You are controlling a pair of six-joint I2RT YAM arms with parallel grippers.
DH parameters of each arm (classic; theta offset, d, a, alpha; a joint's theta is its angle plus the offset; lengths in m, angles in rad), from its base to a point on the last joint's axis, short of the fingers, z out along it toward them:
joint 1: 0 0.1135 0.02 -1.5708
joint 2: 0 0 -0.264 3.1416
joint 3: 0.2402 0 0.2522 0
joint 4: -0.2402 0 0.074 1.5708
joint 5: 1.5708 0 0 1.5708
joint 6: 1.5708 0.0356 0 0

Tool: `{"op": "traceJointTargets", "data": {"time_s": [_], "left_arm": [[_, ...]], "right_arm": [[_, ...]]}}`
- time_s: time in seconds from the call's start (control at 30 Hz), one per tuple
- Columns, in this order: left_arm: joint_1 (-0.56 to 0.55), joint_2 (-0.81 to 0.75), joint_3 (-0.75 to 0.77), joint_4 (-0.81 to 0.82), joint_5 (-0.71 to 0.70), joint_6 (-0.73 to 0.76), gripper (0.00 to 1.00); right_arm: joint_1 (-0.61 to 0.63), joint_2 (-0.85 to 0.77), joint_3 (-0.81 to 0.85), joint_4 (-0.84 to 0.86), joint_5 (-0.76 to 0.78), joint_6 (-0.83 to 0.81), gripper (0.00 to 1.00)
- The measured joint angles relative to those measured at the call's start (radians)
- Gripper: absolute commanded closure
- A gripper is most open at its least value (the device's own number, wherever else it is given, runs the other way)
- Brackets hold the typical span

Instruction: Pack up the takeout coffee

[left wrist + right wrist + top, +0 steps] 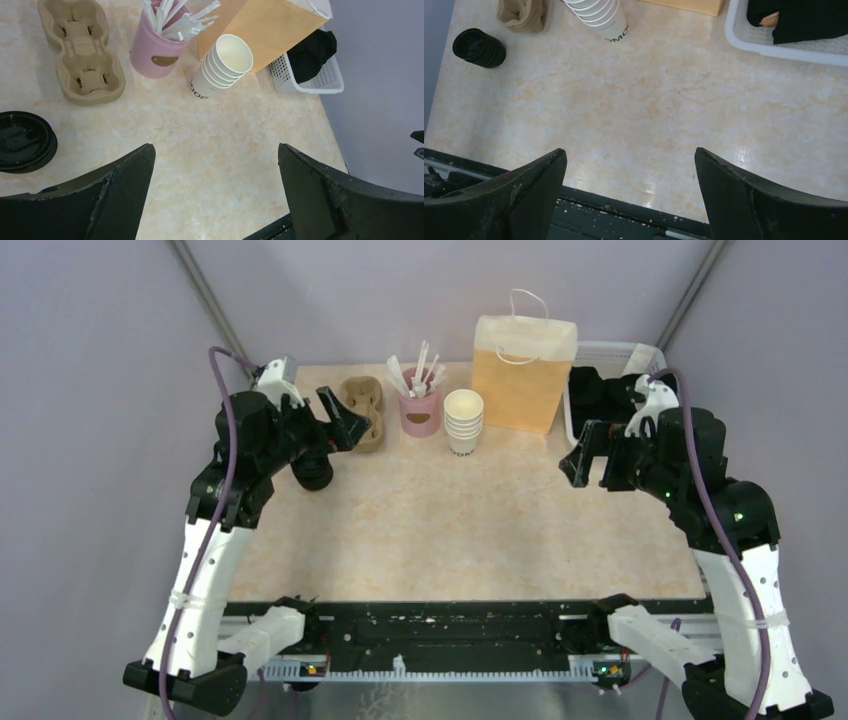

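I could not find the takeout coffee in any view. No lidded cup stood on the table (pixel 450 530), so nothing was packed and I judged the job to be at its very start. The nearest things to it were the stack of lidless white cups (pixel 463 418) at the back, just beside the pink holder of wrapped straws (pixel 420 410), and the stack of black lids (pixel 22 142) on the left, near the pulp two-cup carrier (pixel 82 50). Behind the cups stood the tan paper bag (pixel 522 370), with a white basket (pixel 744 42) of dark items to its right. The left gripper (pixel 215 150) hung above the lids and carrier, jaws spread wide and holding nothing. The right gripper (pixel 629 152) hovered over bare tabletop near the basket, equally wide and empty. My worries from there were these: the cups are nested tight, so pinching the top one could drag a second up with it or topple the stack into the straw holder. The lids sit stacked the same way, so two might come off together. And the bag looked light and tall — a nudge from either arm could fold or tip it.
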Motion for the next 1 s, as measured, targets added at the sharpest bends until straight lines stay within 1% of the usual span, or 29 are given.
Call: {"op": "traceJointTargets", "data": {"time_s": [0.2, 0.33, 0.43, 0.53, 0.63, 0.7, 0.8, 0.87, 1.0], "left_arm": [[-0.015, 0.037, 0.010, -0.029, -0.017, -0.003, 0.02], [-0.015, 0.049, 0.000, -0.025, -0.014, -0.015, 0.02], [-0.015, 0.050, -0.027, -0.013, -0.007, -0.030, 0.02], [-0.015, 0.060, -0.052, -0.010, 0.007, -0.041, 0.02], [-0.015, 0.078, -0.064, -0.003, 0.020, -0.048, 0.02], [-0.015, 0.089, -0.067, -0.002, 0.023, -0.053, 0.02], [-0.015, 0.096, -0.069, 0.000, 0.033, -0.063, 0.02], [-0.015, 0.095, -0.073, 0.006, 0.037, -0.066, 0.02], [-0.015, 0.092, -0.098, 0.011, 0.036, -0.066, 0.01]], "right_arm": [[0.000, 0.030, 0.000, -0.021, 0.047, 0.016, 0.01], [0.000, 0.075, -0.006, -0.040, 0.129, 0.051, 0.01], [0.000, 0.103, -0.045, -0.042, 0.187, 0.084, 0.01], [0.000, 0.098, -0.088, -0.018, 0.177, 0.085, 0.01], [0.000, 0.064, -0.138, 0.035, 0.125, 0.082, 0.01], [0.000, 0.065, -0.144, 0.061, 0.080, 0.087, 0.01], [0.001, 0.124, -0.136, 0.116, 0.007, 0.111, 0.01], [0.018, 0.213, -0.115, 0.161, -0.021, 0.134, 0.02], [0.080, 0.424, -0.034, 0.215, -0.021, 0.148, 0.10]]}}
